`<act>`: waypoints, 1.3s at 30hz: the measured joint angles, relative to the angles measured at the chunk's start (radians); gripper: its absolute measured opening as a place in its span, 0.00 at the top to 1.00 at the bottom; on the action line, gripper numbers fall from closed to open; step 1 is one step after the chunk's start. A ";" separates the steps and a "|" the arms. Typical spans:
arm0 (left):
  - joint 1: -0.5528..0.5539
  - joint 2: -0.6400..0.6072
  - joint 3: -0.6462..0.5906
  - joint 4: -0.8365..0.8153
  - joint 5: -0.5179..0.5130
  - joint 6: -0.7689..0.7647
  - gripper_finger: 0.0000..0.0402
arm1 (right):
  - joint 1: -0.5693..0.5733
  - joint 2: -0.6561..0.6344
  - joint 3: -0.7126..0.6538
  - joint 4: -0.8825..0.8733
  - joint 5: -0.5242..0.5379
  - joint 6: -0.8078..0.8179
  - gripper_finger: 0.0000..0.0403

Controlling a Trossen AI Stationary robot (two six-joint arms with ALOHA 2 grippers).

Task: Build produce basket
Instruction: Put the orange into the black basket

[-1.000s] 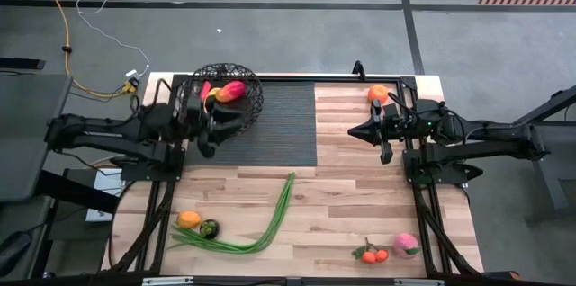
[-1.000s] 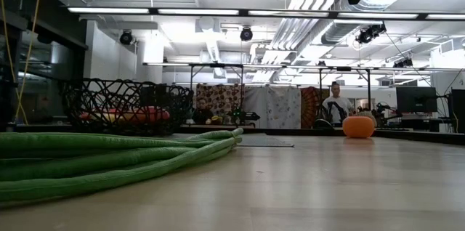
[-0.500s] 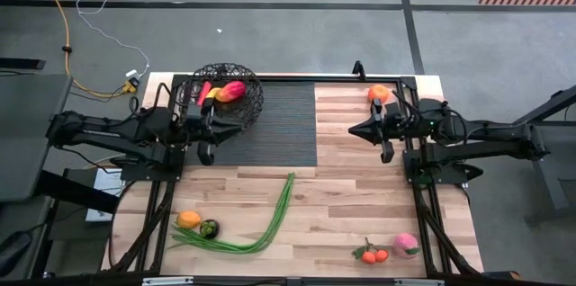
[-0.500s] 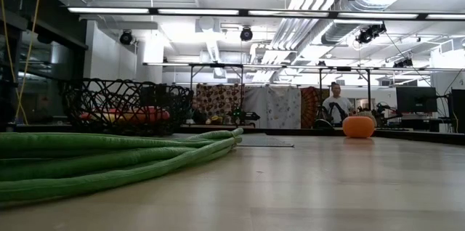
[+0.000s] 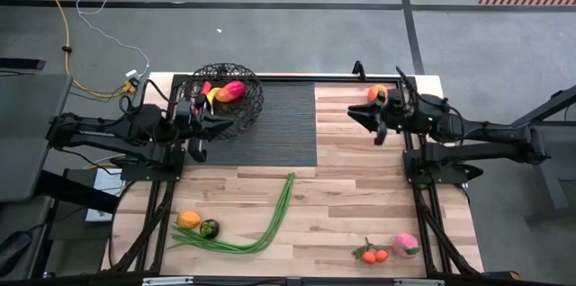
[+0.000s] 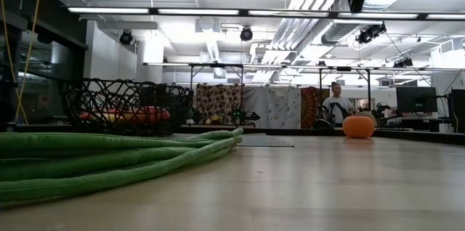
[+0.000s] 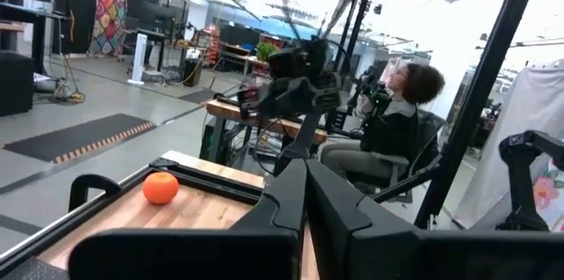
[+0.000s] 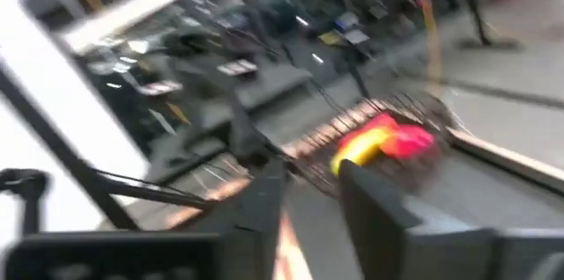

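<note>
The black wire basket [image 5: 227, 97] stands at the table's far left and holds a banana, a red pepper and a red-pink fruit [image 5: 231, 90]. My left gripper [image 5: 227, 125] hangs high beside the basket's near side, pointing level toward the table's right; its fingers [image 7: 306, 194] are shut on nothing. My right gripper [image 5: 353, 114] hangs high at the far right, pointing level toward the basket [image 8: 379, 143], with a gap between its fingers and nothing in it. An orange [image 5: 378, 93] rests on the table just behind it.
Long green stalks [image 5: 270, 218] lie across the near middle, with an orange fruit [image 5: 188, 219] and a dark green one [image 5: 209, 227] at their left end. Small oranges [image 5: 369, 254] and a pink fruit [image 5: 406, 245] sit near right. A dark mat [image 5: 283, 124] covers the far middle. A person [image 7: 397, 117] sits beyond the table.
My left gripper has shut on nothing beside the basket and rolled a little. My right gripper has rolled about its own line and swung slightly toward the far edge, and its fingers have parted. The produce and the basket have stayed where they were.
</note>
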 joint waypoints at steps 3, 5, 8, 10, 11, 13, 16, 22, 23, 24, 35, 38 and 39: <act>0.001 -0.005 0.000 -0.021 0.000 -0.010 1.00 | -0.063 0.049 0.068 -0.144 0.001 0.016 0.51; 0.001 -0.005 0.000 -0.034 0.000 -0.018 1.00 | -0.110 0.098 0.139 -0.255 0.001 -0.011 0.38; 0.000 -0.005 0.000 -0.042 0.000 -0.018 1.00 | -0.190 0.198 0.254 -0.465 0.034 -0.093 0.21; 0.000 -0.005 0.000 -0.042 0.000 -0.018 1.00 | -0.254 0.277 0.331 -0.620 0.092 -0.129 0.12; 0.000 -0.005 0.000 -0.042 0.000 -0.018 1.00 | -0.288 0.318 0.366 -0.693 0.123 -0.153 0.08; 0.000 -0.005 0.000 -0.042 0.000 -0.018 1.00 | -0.358 0.408 0.428 -0.822 0.190 -0.201 0.03; 0.000 -0.005 0.000 -0.042 0.000 -0.018 1.00 | -0.460 0.541 0.496 -0.935 0.278 -0.231 0.03; 0.000 -0.005 0.000 -0.042 -0.005 -0.019 1.00 | -0.655 0.768 0.552 -0.962 0.263 -0.223 0.04; 0.000 -0.005 0.000 -0.042 -0.005 -0.019 1.00 | -0.684 0.800 0.558 -0.972 0.243 -0.223 0.04; 0.000 -0.005 0.000 -0.042 -0.005 -0.019 1.00 | -0.710 0.831 0.562 -0.980 0.232 -0.222 0.04; 0.000 -0.005 0.000 -0.042 -0.016 -0.019 1.00 | -0.875 1.046 0.565 -0.984 0.165 -0.115 0.04; 0.000 -0.005 0.000 -0.041 -0.017 -0.019 1.00 | -0.885 1.072 0.565 -0.975 0.112 -0.115 0.04; 0.000 -0.005 0.000 -0.041 -0.018 -0.019 1.00 | -0.887 1.077 0.565 -0.974 0.110 -0.114 0.04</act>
